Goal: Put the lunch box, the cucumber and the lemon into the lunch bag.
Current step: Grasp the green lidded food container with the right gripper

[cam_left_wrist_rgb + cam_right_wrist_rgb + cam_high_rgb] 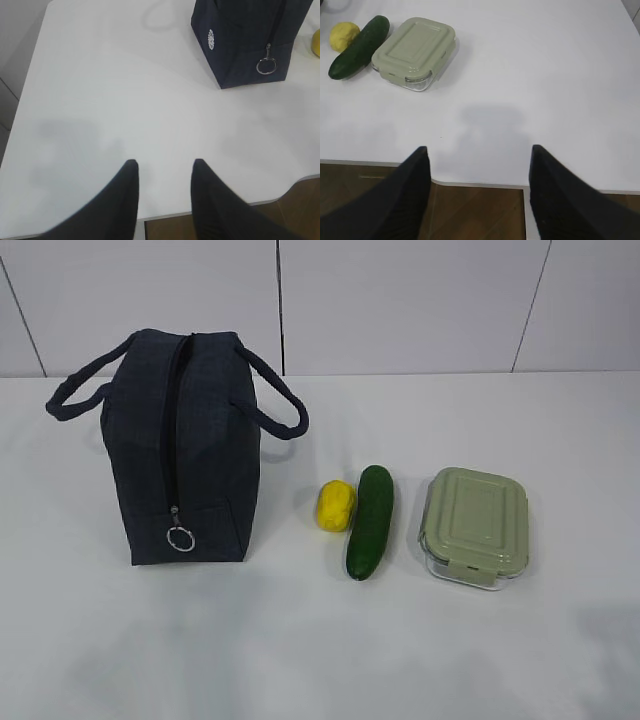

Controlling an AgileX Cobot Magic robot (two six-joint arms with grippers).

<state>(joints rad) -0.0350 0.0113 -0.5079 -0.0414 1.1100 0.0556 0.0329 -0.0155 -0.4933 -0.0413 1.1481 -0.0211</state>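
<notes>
The dark navy lunch bag [185,445] stands upright at the left of the white table, zipper closed, its metal ring pull [180,538] hanging low on the front. To its right lie the yellow lemon [335,505], the dark green cucumber [371,521] and the lunch box [475,525] with its sage-green lid. My left gripper [164,162] hangs open over the table's near edge, well short of the lunch bag [245,40]. Over the near edge too, my right gripper [479,148] is open and empty, far from the lunch box [414,52], the cucumber [359,47] and the lemon [343,36].
Bare white tabletop [320,640] stretches between the objects and the near edge. A tiled wall [400,300] runs behind the table. Brown floor [475,210] shows below the table's edge in both wrist views.
</notes>
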